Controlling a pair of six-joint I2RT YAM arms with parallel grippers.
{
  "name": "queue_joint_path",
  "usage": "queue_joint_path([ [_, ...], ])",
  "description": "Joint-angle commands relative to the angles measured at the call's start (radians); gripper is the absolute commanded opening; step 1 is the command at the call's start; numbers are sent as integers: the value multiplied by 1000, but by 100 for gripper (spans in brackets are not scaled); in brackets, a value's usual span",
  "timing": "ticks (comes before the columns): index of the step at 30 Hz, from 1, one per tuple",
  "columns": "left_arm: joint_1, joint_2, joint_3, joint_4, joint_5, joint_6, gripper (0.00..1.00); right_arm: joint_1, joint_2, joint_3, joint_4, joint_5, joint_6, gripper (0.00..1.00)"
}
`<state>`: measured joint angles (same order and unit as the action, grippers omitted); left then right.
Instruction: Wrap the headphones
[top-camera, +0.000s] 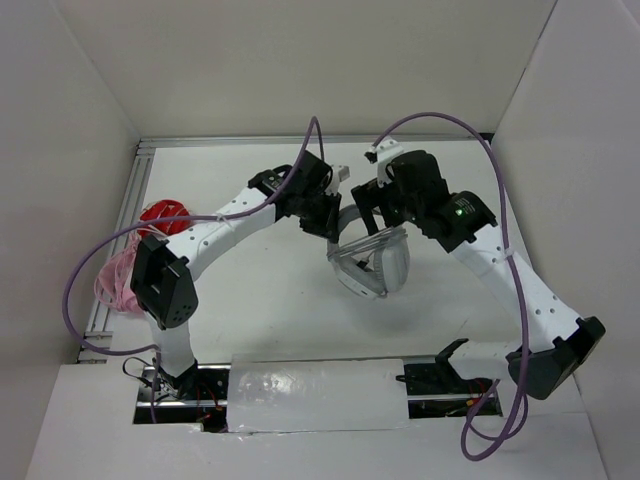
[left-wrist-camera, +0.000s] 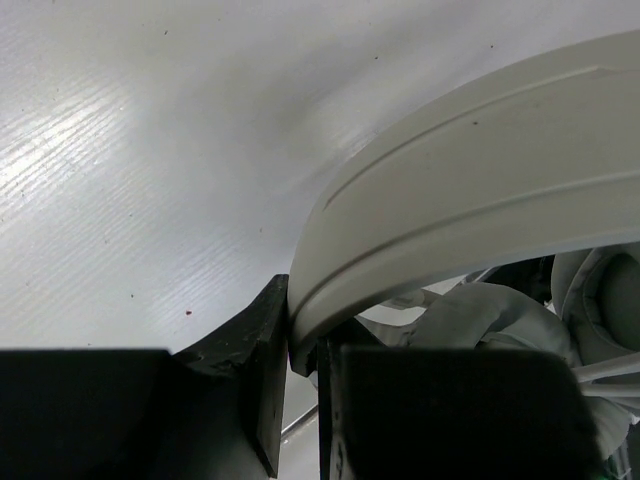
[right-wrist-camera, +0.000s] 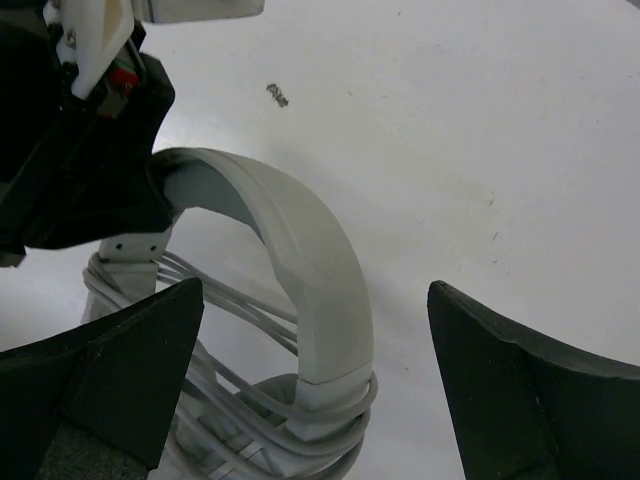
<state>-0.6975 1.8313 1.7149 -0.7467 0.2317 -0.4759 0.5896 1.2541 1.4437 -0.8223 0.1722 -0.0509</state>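
Right wrist view: light grey-white plastic over-ear headphones (right-wrist-camera: 300, 250) hang above mid-worktop, their thin grey cable (right-wrist-camera: 250, 430) coiled in smooth loops around the matte curved headband. The black left end effector (left-wrist-camera: 300, 390) pinches the headband; the black right end effector (right-wrist-camera: 315, 390) hovers spread wide above. Wrapping looks nearly complete, so the next move likely means securing any loose cable end on the glossy white worktop (top-camera: 260, 300).

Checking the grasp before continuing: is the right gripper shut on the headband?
No, the right gripper is wide open, its fingers spread either side of the headband.
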Motion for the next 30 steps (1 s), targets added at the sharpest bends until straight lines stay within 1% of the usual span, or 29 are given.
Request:
queue_joint_path([
  [1, -14, -32, 26, 60, 52, 42, 0, -36, -15, -37, 40, -144, -141, 100],
  [3, -14, -29, 31, 49, 49, 69, 0, -50, -13, -66, 46, -167, -165, 100],
  [4, -16, -30, 34, 46, 66, 89, 0, -51, -10, -68, 29, -221, -179, 99],
  [7, -16, -43, 28, 49, 70, 169, 0, -66, -9, -91, 32, -261, -210, 98],
  [8, -14, -44, 26, 47, 67, 175, 0, -68, -9, -98, 37, -269, -208, 96],
  [10, -17, -50, 28, 47, 67, 194, 0, -74, -4, -95, 37, -281, -195, 89],
  [11, -14, -52, 31, 46, 70, 197, 0, -77, -1, -101, 44, -295, -181, 71],
  [12, -14, -52, 31, 47, 73, 200, 0, -77, -1, -106, 52, -301, -173, 63],
  [15, -16, -59, 34, 52, 96, 214, 0, -77, 2, -123, 71, -293, -149, 46],
  [19, -14, -81, 23, 59, 119, 212, 0, -74, 2, -143, 78, -258, -136, 45],
  [21, -17, -99, 15, 67, 129, 215, 0, -74, 2, -149, 86, -251, -132, 40],
  [22, -16, -107, 8, 72, 136, 215, 0, -70, 2, -152, 92, -237, -130, 32],
  [24, -16, -125, 6, 79, 147, 217, 0, -63, 2, -154, 100, -217, -119, 23],
  [25, -16, -130, 9, 81, 147, 215, 0, -63, 2, -154, 106, -212, -115, 9],
  [26, -16, -133, 12, 79, 147, 211, 0, -57, 2, -154, 113, -205, -109, 4],
  [27, -16, -130, 20, 73, 149, 207, 0, -54, 4, -151, 115, -204, -106, 0],
  [30, -16, -109, 69, 55, 133, 191, 0, -45, 8, -141, 115, -177, -86, 0],
])
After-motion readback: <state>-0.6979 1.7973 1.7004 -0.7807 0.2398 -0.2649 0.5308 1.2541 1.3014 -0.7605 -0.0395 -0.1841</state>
